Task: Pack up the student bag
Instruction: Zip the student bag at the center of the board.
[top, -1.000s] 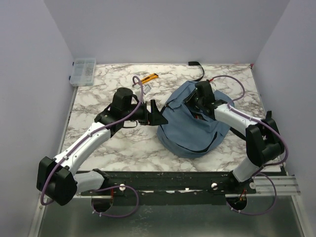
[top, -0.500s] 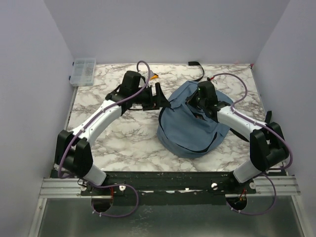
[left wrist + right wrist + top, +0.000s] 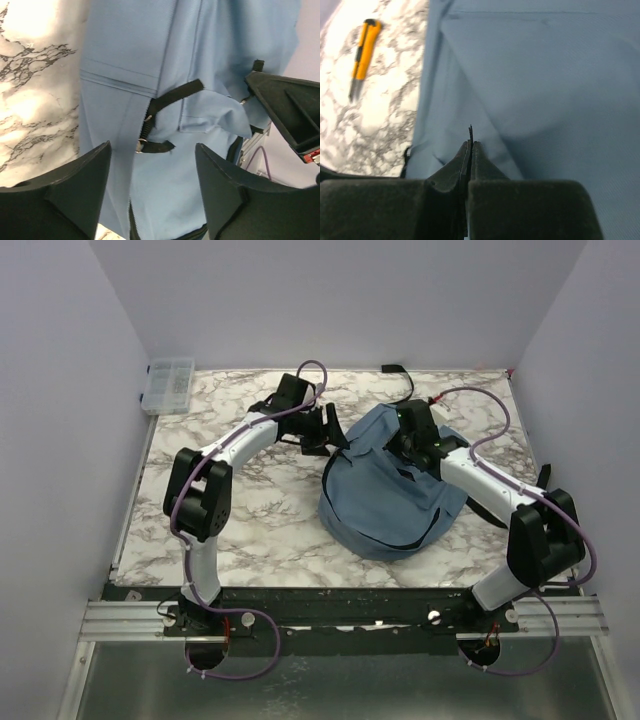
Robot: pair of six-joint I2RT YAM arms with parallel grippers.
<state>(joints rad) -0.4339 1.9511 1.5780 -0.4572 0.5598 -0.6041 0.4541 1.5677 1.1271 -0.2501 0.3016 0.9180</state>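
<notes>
View from above: the student bag (image 3: 385, 505), a soft dusty-blue backpack, lies slumped on the marble table (image 3: 270, 530), right of centre and nearer my right arm's base. It is rounded, a little longer from near edge to far edge than across.

My right hand (image 3: 402, 440) rests on the far upper part of the bag. In its wrist view this hand (image 3: 470, 142) is pinched fully closed, with blue cloth filling the frame beyond it. A thin dark sliver shows at the fingertips; I cannot tell whether it is a zip pull, a fold of cloth, or nothing held at all.

My left hand (image 3: 328, 432) reaches in from the left and sits just beside the bag's far-left edge, pointing at it. Its wrist view shows the left hand (image 3: 152, 146) spread wide and empty, with a black webbing strap (image 3: 175, 95) and a dark zip line lying straight ahead between the fingers.

So the bag lies to the right of my left hand, close in front of it. I judge that gripping the strap or zip edge there is what comes next.

An orange utility knife (image 3: 362, 50) lies on the table beside the bag.
</notes>
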